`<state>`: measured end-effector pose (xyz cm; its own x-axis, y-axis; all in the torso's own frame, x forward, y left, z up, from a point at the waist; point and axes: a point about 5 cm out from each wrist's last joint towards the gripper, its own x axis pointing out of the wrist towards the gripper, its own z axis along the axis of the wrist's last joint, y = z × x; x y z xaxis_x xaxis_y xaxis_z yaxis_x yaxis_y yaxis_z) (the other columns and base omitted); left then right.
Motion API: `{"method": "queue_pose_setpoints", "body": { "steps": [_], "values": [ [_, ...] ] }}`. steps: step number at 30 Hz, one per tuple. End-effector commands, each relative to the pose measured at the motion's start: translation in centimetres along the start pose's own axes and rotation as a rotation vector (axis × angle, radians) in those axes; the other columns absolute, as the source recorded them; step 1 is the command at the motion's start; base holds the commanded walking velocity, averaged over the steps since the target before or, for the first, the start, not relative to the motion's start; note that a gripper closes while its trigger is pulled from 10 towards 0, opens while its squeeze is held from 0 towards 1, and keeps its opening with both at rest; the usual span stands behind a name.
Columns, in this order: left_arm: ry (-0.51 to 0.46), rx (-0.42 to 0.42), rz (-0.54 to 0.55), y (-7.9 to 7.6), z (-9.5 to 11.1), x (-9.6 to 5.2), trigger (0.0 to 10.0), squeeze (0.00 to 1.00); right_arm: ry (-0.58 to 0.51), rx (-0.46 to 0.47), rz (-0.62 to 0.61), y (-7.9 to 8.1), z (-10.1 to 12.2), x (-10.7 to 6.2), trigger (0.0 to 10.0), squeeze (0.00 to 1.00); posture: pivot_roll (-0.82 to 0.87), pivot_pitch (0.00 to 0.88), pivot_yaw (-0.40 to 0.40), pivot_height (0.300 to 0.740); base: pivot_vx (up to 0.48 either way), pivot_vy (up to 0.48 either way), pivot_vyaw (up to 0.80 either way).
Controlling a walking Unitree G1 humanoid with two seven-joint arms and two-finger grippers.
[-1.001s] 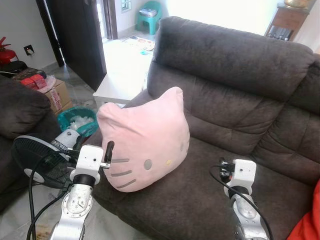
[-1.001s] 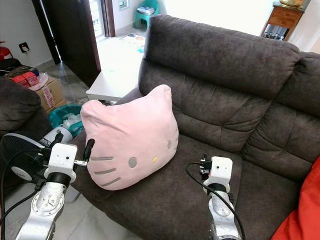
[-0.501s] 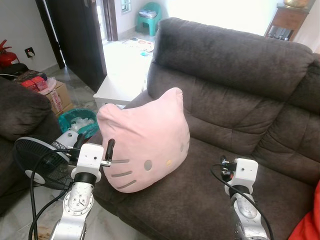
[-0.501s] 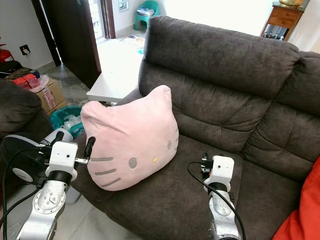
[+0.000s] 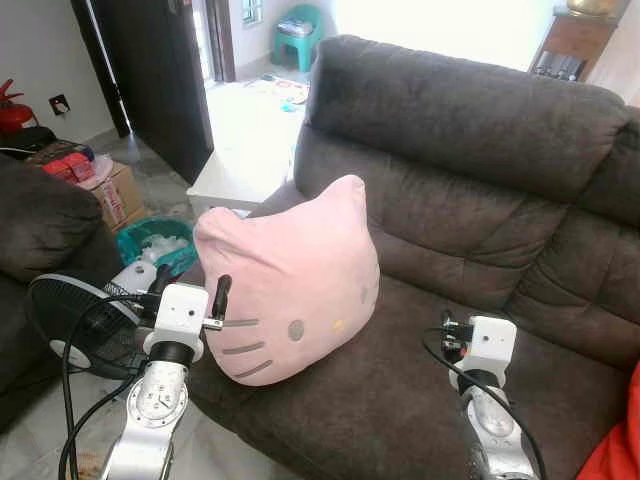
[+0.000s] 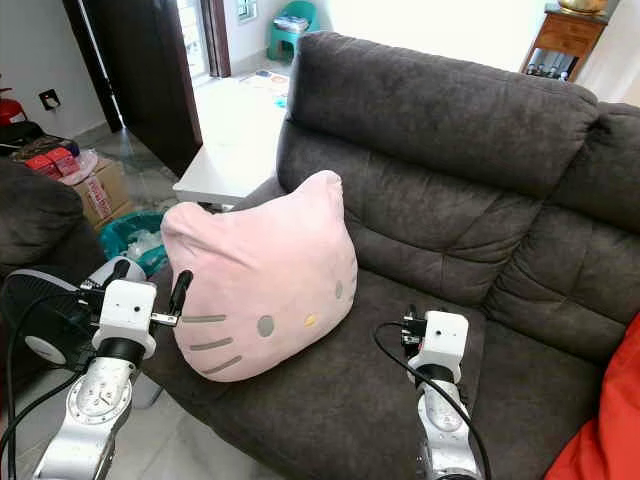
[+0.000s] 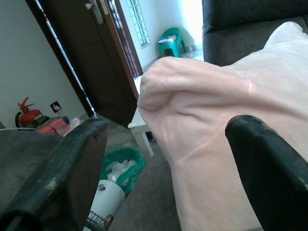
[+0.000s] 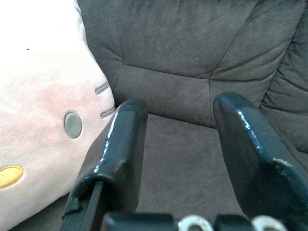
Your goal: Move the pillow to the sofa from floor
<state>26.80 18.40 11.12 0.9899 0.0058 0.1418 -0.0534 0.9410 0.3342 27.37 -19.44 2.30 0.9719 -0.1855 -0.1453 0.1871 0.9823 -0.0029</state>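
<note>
A pink cat-face pillow (image 5: 290, 280) stands tilted on the left end of the dark brown sofa (image 5: 470, 190), resting on the seat cushion near its front edge. My left gripper (image 5: 190, 282) is open at the pillow's left edge; in the left wrist view its fingers (image 7: 77, 163) straddle the pillow's corner (image 7: 202, 96) without closing on it. To the right of the pillow, my right gripper (image 8: 180, 108) hangs open over the bare seat cushion (image 8: 173, 144), holding nothing.
A black floor fan (image 5: 70, 320) stands by my left arm. Behind it are a green bin (image 5: 160, 240), a cardboard box (image 5: 115, 190) and a dark armchair (image 5: 40, 220). A white low table (image 5: 235, 160) sits beyond the sofa's left arm. Red cloth (image 5: 615, 450) lies at the lower right.
</note>
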Motion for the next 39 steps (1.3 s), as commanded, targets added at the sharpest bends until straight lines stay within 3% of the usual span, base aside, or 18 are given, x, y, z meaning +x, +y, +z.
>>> {"method": "queue_pose_setpoints", "body": {
  "steps": [1,31,37,38,39],
  "values": [
    [0.000,-0.012,-0.008,-0.2,0.0,0.1,10.0,0.00,0.006,0.001,-0.006,-0.2,-0.1,0.0,10.0,0.00,0.14,0.000,-0.061,0.740,-0.251,0.000,0.00],
    [0.025,-0.010,-0.007,0.0,-0.5,0.1,10.0,0.00,0.016,-0.002,0.001,0.0,-0.2,0.1,10.0,0.00,0.14,0.024,-0.063,0.740,-0.280,0.000,0.00],
    [0.180,-0.092,0.005,0.2,-3.5,0.2,10.0,0.00,0.074,-0.017,-0.001,-0.4,-1.3,-0.1,10.0,0.00,0.14,0.020,-0.062,0.740,-0.048,0.000,0.00],
    [0.278,-0.094,0.008,0.5,-5.8,-0.3,10.0,0.00,0.167,0.009,-0.032,-1.3,-2.9,-0.6,10.0,0.00,0.13,0.019,-0.061,0.740,0.000,0.000,0.00],
    [0.314,-0.089,0.001,0.6,-6.6,-0.6,10.0,0.00,0.208,0.025,-0.048,-1.7,-3.6,-0.9,10.0,0.00,0.13,0.020,-0.060,0.740,0.000,0.000,0.00]
  ]
}}
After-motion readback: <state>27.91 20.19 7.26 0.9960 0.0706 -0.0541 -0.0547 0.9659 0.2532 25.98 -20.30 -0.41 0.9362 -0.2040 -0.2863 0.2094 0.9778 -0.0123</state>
